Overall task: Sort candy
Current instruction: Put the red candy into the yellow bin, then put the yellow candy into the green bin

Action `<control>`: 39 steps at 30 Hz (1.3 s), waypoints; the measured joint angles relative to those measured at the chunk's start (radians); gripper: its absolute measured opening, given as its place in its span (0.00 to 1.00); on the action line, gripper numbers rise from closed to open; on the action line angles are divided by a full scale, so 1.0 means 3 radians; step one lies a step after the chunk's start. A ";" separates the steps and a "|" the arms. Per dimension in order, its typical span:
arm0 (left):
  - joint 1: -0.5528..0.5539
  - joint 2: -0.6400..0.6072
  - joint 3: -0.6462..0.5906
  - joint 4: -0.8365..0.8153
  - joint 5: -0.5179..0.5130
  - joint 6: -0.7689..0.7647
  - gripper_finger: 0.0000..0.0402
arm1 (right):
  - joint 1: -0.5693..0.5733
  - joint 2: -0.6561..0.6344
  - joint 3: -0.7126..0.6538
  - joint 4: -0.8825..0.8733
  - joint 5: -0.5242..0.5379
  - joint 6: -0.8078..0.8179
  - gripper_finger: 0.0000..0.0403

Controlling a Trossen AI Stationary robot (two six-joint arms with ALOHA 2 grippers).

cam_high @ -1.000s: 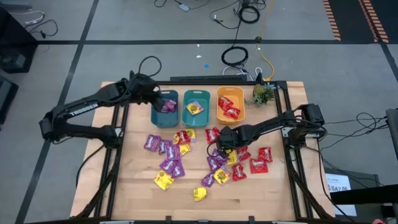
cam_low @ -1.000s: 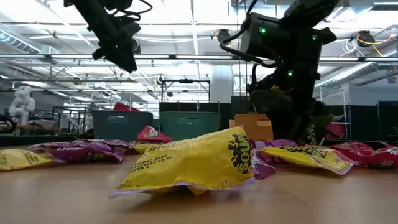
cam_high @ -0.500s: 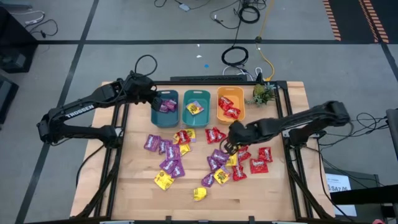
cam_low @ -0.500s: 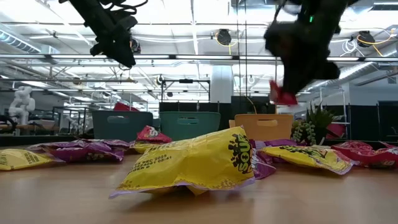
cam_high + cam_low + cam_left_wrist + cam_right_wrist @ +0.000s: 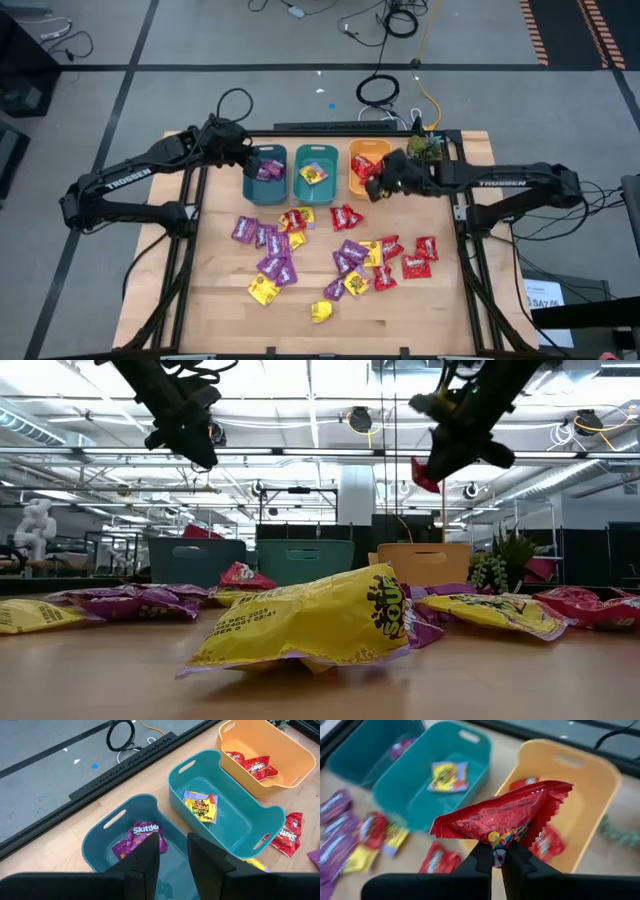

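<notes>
Nearest the low camera, a yellow candy packet [image 5: 305, 625] is lying on the wooden table [image 5: 420, 320], filling the centre of that frame, with purple and yellow packets spreading to its left and a yellow and a red one to its right. From above, the loose candy pile [image 5: 335, 255] is sitting across the middle of the table, purple packets mostly toward the left, red ones toward the right, and a lone yellow packet [image 5: 321, 311] lying closest to the lower edge.

Farther back, three bins are standing in a row: a teal bin [image 5: 265, 173] holding purple candy, a second teal bin [image 5: 316, 172] holding a yellow packet, and an orange bin [image 5: 366, 168] holding red ones. A small green plant [image 5: 424, 150] is sitting just right of the orange bin.

Over the orange bin's right side, the right end effector [image 5: 384, 183] is hanging with its fingers clamped together on a red candy packet [image 5: 507, 816], gripping it by its lower edge. The left end effector [image 5: 247, 157] is hovering above the left teal bin, its fingers [image 5: 148, 857] standing a little apart with nothing between them.
</notes>
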 joint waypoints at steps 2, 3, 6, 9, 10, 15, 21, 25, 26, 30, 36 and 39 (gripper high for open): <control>0.0000 0.0000 0.0000 -0.0001 0.0000 0.0000 0.27 | -0.0141 0.0029 0.0000 0.0045 0.0001 -0.0080 0.03; 0.0000 0.0000 0.0000 -0.0001 0.0000 0.0000 0.27 | -0.0201 0.0035 0.0000 0.0048 0.0002 -0.0102 0.04; 0.0000 0.0000 0.0000 -0.0004 0.0000 0.0001 0.27 | -0.0345 0.0047 0.0000 0.0055 0.0004 -0.0196 0.08; 0.0000 0.0000 0.0000 -0.0005 0.0000 0.0001 0.27 | -0.0445 0.0048 0.0000 0.0059 -0.0002 -0.0256 0.13; 0.0000 0.0000 0.0000 -0.0005 0.0000 0.0001 0.27 | -0.0465 0.0048 0.0000 0.0060 -0.0013 -0.0257 0.16; 0.0000 0.0000 0.0000 -0.0006 0.0000 0.0003 0.27 | -0.0507 0.0048 0.0000 0.0060 -0.0083 -0.0257 0.31; 0.0000 0.0000 0.0000 -0.0005 0.0000 0.0004 0.27 | -0.0503 0.0048 0.0000 0.0059 -0.0099 -0.0257 0.47; 0.0000 0.0000 0.0000 -0.0005 0.0000 0.0001 0.27 | -0.0503 0.0048 0.0000 0.0058 -0.0290 -0.0257 0.53; 0.0000 0.0000 0.0000 -0.0005 0.0000 0.0001 0.27 | -0.0502 0.0048 0.0000 0.0059 -0.0355 -0.0257 0.54; 0.0000 0.0000 0.0000 -0.0004 0.0000 0.0000 0.27 | -0.0488 0.0048 0.0000 0.0098 -0.0702 -0.0256 0.55; 0.0000 0.0000 0.0000 -0.0005 0.0000 -0.0001 0.27 | -0.0175 0.0061 0.0003 0.0386 -0.0979 -0.0563 0.53; 0.0000 0.0000 0.0000 -0.0005 0.0000 -0.0001 0.27 | 0.0065 0.0103 0.0003 0.0366 -0.1008 -0.0736 0.52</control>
